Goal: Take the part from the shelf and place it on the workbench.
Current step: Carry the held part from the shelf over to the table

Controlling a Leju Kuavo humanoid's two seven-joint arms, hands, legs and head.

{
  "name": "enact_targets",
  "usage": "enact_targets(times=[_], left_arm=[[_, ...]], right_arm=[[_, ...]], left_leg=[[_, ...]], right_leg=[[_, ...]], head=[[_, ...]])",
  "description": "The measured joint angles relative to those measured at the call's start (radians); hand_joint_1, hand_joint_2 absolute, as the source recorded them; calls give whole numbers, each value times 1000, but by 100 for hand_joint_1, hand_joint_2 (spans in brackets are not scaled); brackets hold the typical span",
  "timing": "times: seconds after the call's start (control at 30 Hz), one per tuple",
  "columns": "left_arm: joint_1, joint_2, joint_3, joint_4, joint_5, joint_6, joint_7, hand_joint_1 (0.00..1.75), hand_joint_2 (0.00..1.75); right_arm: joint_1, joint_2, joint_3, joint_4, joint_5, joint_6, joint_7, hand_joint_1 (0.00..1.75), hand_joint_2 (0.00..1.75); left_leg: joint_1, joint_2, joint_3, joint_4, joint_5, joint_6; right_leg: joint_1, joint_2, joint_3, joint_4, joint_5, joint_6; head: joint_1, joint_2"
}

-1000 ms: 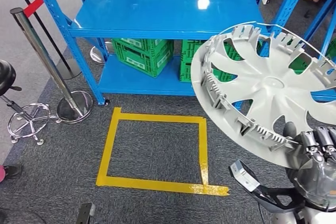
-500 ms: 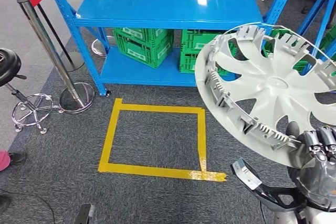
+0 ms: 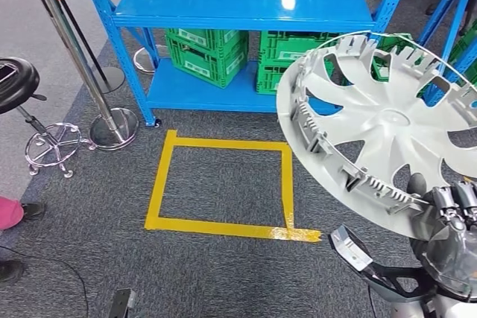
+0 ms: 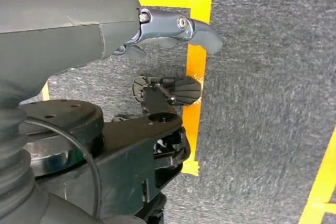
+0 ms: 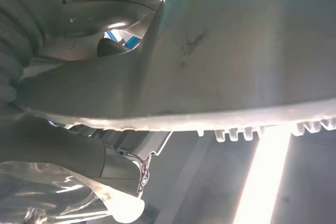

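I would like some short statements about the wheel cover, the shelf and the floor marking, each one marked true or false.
1. The right hand grips the grey wheel cover at its rim. True.
2. The wheel cover lies on the blue shelf. False: it is held up in front of the shelf.
3. Green crates stand on the shelf's lower level. True.
4. The yellow tape square on the carpet has a crate inside it. False: only carpet shows inside it.
5. The left hand holds a part. False: it holds nothing.
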Motion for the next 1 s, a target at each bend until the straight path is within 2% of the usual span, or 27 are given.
enact_targets(times=[0.07,0.1,0.13,0.2,0.23,0.27,0.3,0.33,0.37,0.43,0.47,0.53,0.6,0.63,0.7,0.73,0.77,0.8,0.83,0.87,0.9,0.93,0.97,1.0], left_arm=[[1,1,-2,0,-8,-3,0,0,175],[2,2,-3,0,-12,-4,-1,0,175],[3,2,-5,0,-17,-6,-3,0,175],[3,3,-9,0,-25,-10,-4,0,175],[3,4,-12,0,-28,-13,-5,0,175],[3,5,-15,0,-31,-16,-5,0,175],[4,6,-19,0,-34,-19,-5,0,175],[4,7,-21,0,-37,-21,-5,0,175],[3,9,-24,0,-41,-24,-5,0,175],[3,11,-27,0,-48,-26,-5,0,175],[4,12,-29,0,-51,-26,-5,0,175],[5,13,-32,0,-56,-25,-6,0,175],[3,13,-39,0,-60,-23,-6,0,175],[2,12,-42,0,-62,-23,-6,0,175],[2,11,-46,0,-65,-23,-6,0,175],[2,10,-47,0,-65,-23,-6,0,175],[3,10,-47,0,-65,-23,-6,0,175],[3,10,-48,0,-66,-23,-6,0,175],[3,9,-48,0,-66,-23,-6,0,175],[3,9,-49,0,-67,-23,-6,0,175],[3,8,-50,0,-68,-24,-7,0,175],[2,7,-50,0,-70,-24,-8,0,175],[2,7,-52,0,-72,-26,-9,0,175],[2,7,-53,0,-74,-27,-11,0,175]], right_arm=[[-1,1,-2,0,0,0,0,175,175],[-2,2,-2,0,0,0,1,175,175],[-2,3,-3,0,0,0,1,175,175],[-3,4,-3,0,0,0,3,175,175],[-4,4,-3,0,0,0,4,175,175],[-4,4,-3,0,0,0,6,175,175],[-4,4,-3,0,0,0,7,175,175],[-4,4,-3,0,0,0,8,175,175],[-4,4,-3,0,0,0,8,175,175],[-6,4,-3,0,0,0,8,175,175],[-7,4,-2,0,0,0,8,175,175],[-8,5,-2,0,0,0,8,175,175],[-8,5,-2,0,0,0,8,175,175],[-8,5,-2,0,0,0,8,175,175],[-9,5,-3,0,0,0,6,175,175],[-8,5,-3,1,0,0,4,175,175],[-8,5,-3,1,0,0,2,175,175],[-8,5,-4,2,0,0,-1,175,175],[-7,5,-5,2,0,0,-4,175,175],[-7,5,-6,3,0,0,-6,175,175],[-8,5,-6,3,0,0,-8,175,175],[-9,5,-7,3,0,0,-10,175,175],[-9,5,-7,3,0,0,-11,175,175],[-8,5,-8,3,0,0,-11,175,175]], left_leg=[[2,-2,-8,5,0,-11],[3,-4,-16,24,-19,-18],[5,-5,-28,61,-52,-25],[13,-6,-67,190,-133,-37],[16,-6,-83,251,-159,-42],[19,-6,-88,286,-165,-44],[22,-6,-76,284,-153,-46],[24,-6,-47,243,-126,-45],[25,-7,-11,179,-96,-43],[22,-8,47,72,-67,-34],[19,-9,58,47,-66,-30],[16,-9,59,32,-69,-24],[20,-8,60,15,-67,-14],[23,-8,61,6,-66,-7],[23,-7,57,2,-62,2],[23,-6,55,3,-61,4],[22,-6,53,5,-60,5],[21,-6,52,6,-59,5],[21,-6,51,9,-59,5],[22,-6,51,13,-59,3],[21,-6,49,17,-58,0],[19,-7,44,23,-58,-3],[17,-8,38,28,-57,-8],[15,-8,32,31,-53,-15]], right_leg=[[-4,-1,-9,-6,8,-6],[-7,-3,-13,-7,14,-13],[-10,-5,-17,-7,21,-18],[-9,-7,-28,-2,29,-26],[-9,-8,-35,3,31,-26],[-9,-8,-41,8,32,-26],[-9,-7,-47,14,32,-26],[-10,-7,-51,20,31,-25],[-10,-6,-54,25,30,-23],[-8,-5,-64,33,28,-15],[-8,-4,-69,36,29,-9],[-8,-4,-75,37,35,2],[-10,-2,-90,55,17,11],[-10,-1,-108,89,-6,14],[-10,1,-167,216,-67,19],[-11,1,-197,281,-88,21],[-11,1,-216,320,-93,23],[-11,1,-218,323,-79,24],[-11,1,-201,285,-48,24],[-12,1,-168,216,-10,23],[-12,1,-136,151,15,22],[-11,2,-110,96,31,20],[-11,4,-98,67,34,17],[-9,5,-97,63,31,13]], head=[[0,0],[-1,0],[-3,0],[-7,0],[-8,0],[-8,0],[-8,0],[-8,0],[-8,0],[-7,0],[-7,0],[-7,0],[-5,0],[-4,0],[0,0],[0,0],[0,0],[0,0],[0,0],[0,0],[0,0],[0,0],[0,0],[-1,0]])
